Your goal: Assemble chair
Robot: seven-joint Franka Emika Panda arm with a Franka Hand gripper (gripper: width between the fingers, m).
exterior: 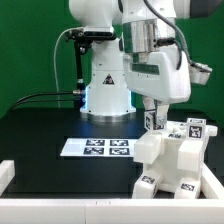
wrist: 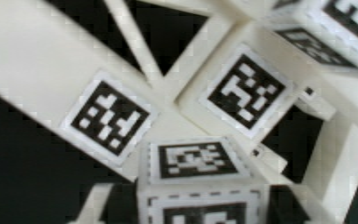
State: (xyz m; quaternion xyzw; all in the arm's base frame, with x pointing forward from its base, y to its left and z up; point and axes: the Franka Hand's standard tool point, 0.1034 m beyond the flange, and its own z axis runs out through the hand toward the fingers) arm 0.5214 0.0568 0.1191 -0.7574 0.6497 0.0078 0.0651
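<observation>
Reaching straight down, the arm (exterior: 150,45) holds its gripper (exterior: 152,118) closed on a white tagged chair part (exterior: 153,122), at twelve o'clock above the chair (exterior: 178,160).

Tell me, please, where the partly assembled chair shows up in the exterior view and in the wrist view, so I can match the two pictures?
Exterior view: the chair stands at the lower right of the picture, right of the marker board, with the hand just above it.
Wrist view: the chair's white tagged parts fill nearly the whole picture, seen close up.
Shared landmark: the black-and-white square tags on the chair's parts.
</observation>
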